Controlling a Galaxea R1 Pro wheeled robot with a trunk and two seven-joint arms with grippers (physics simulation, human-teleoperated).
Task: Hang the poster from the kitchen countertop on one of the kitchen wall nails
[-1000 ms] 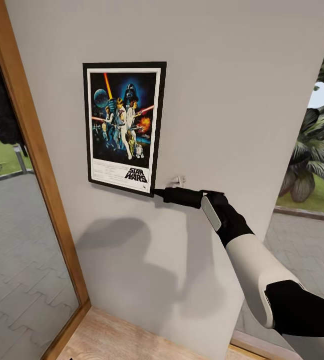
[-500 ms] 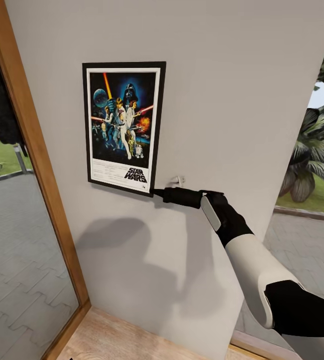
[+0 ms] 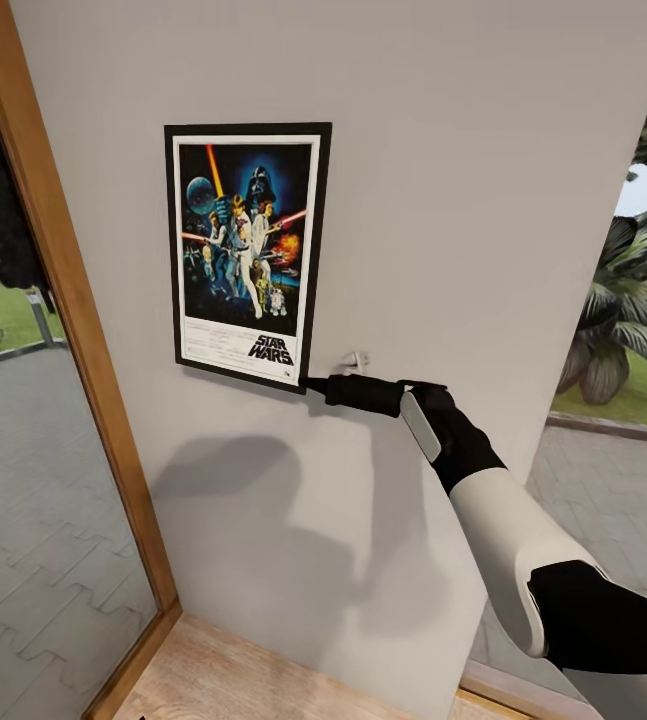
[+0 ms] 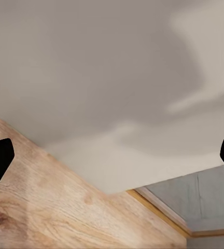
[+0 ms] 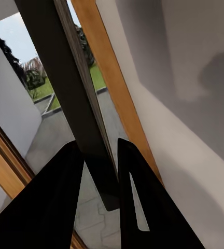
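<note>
The poster (image 3: 248, 255) is held in front of the pale wall (image 3: 483, 180), with a gap behind it, upright, between the wooden window frame (image 3: 73, 330) on the left and the glazed opening on the right. The right gripper (image 3: 315, 384) is clamped on its lower right corner; in the right wrist view the two fingers (image 5: 65, 202) pinch the dark frame edge (image 5: 75, 93) between them.

The main risk, as I judge it, lies in letting go. No nail shows above or behind the frame, so it is unclear whether the poster is actually hooked; if it is not, parting the fingers would drop it to the floor. A small white fitting (image 3: 354, 359) juts from the wall just beside the gripper, right of the poster's bottom edge. It may be a wall nail, though it is too small to be sure. If so, the poster sits beside it rather than on it. Pulling the arm away sideways could also drag the corner and tilt the frame.

The left gripper (image 4: 112, 161) has its fingers apart, nothing between them, pointing at the base of the wall and the wood floor (image 4: 44, 207).

No surface carrying things is in sight. The room is a narrow wall panel over light floorboards, with paved ground, lawn and broad-leaved plants (image 3: 633, 300) outside.
</note>
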